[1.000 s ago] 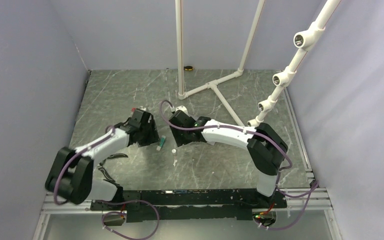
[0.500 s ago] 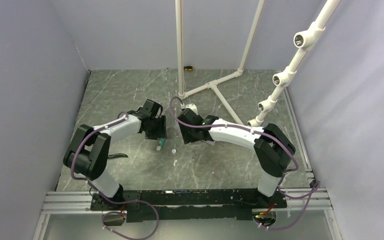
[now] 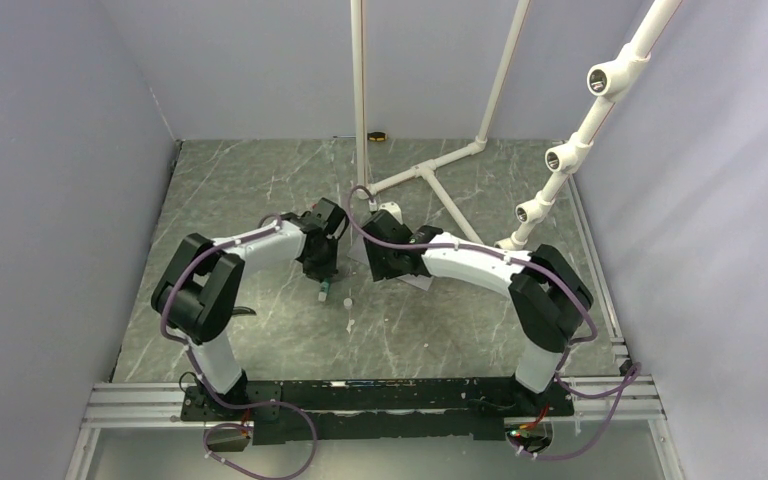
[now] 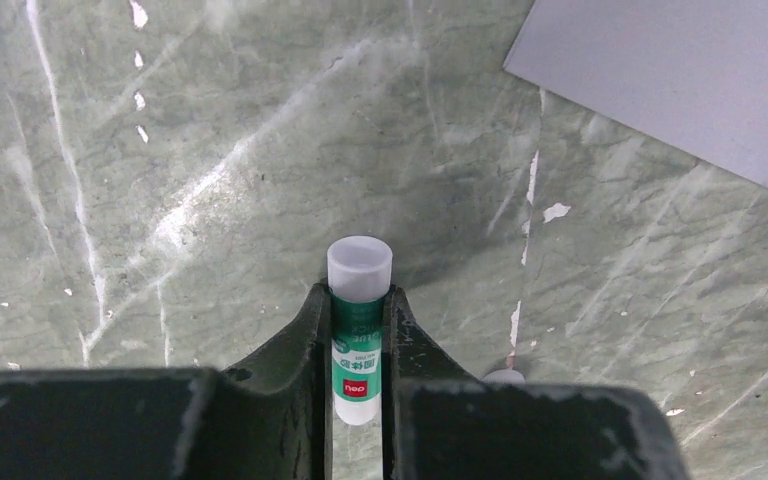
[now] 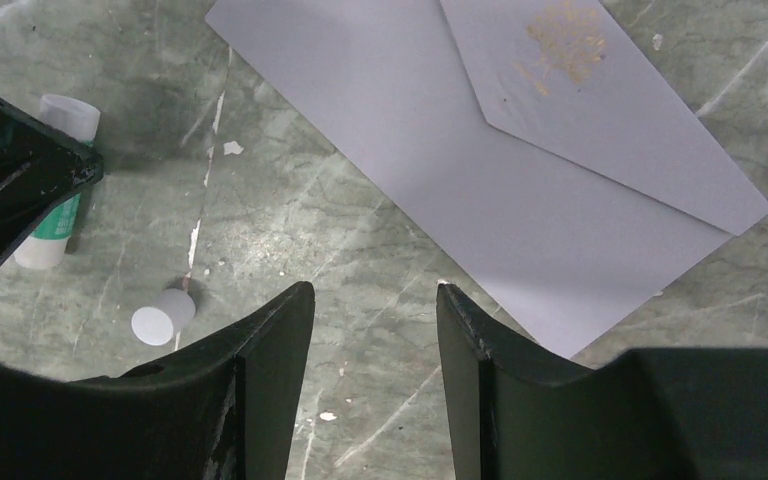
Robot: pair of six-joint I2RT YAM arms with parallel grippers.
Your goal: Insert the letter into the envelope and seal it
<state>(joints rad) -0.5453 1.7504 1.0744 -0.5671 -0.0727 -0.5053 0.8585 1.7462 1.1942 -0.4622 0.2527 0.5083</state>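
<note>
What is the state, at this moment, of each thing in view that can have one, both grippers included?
left gripper: shut on the glue stick.
right gripper: open, empty, over the table beside the envelope.
glue stick: pinched between the left fingers.
white cap: loose on the table, apart from the glue stick.
envelope: lying flat, with a tan smear on it; sealed or not, I cannot tell.
letter: not in view.

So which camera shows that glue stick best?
The left wrist view: the glue stick sits central, clamped in the left gripper, label visible. The right wrist view shows it partly hidden at the edge; the top view, a tiny speck.
</note>
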